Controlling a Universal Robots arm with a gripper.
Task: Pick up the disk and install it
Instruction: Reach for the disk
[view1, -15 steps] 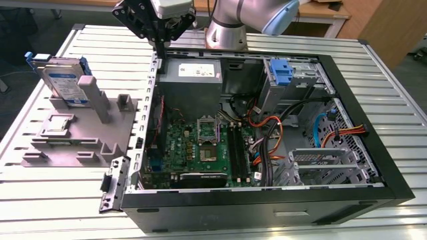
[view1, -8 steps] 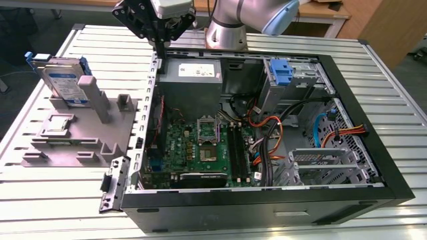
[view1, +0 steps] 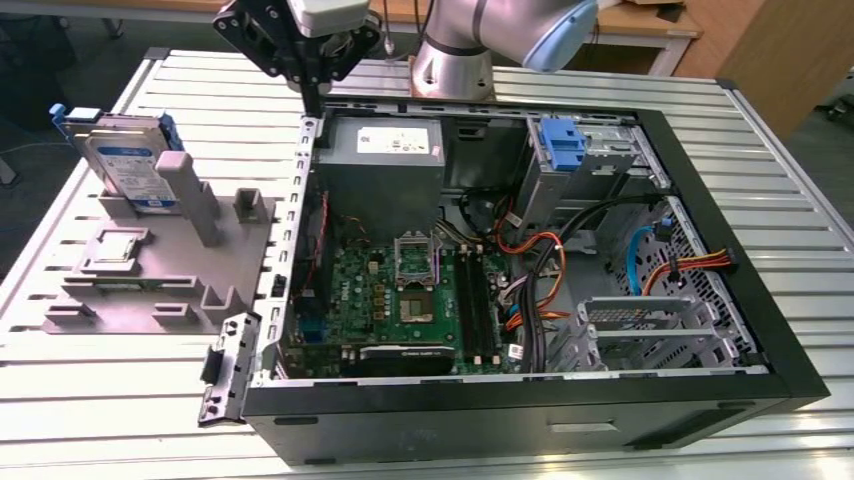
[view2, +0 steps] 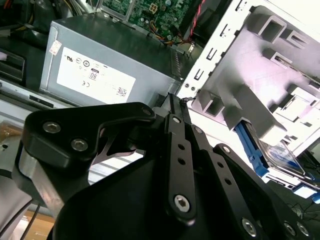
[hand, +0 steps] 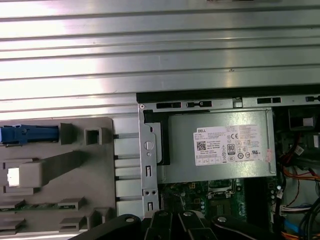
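While the disk (view1: 127, 160) stands in the grey holder (view1: 134, 292), the end effector (view1: 314, 100) points down, closed and empty.

Tabletop (view1: 134, 420): ribbed bare metal with a brushed sheen.
Disk (view1: 127, 165), far left: silver-grey metal, paper label, bright blue plastic carrier.
Holder (view1: 147, 275), left: smooth matt grey plastic.
Computer case (view1: 534, 410): matt black frame, bare perforated sheet metal inside.
Power-supply box (view1: 380, 150): dull grey sheet metal, white paper label.
Tool (view1: 311, 100): matt black links, bright metal screws.
Robot arm (view1: 461, 45): smooth satin silver metal.
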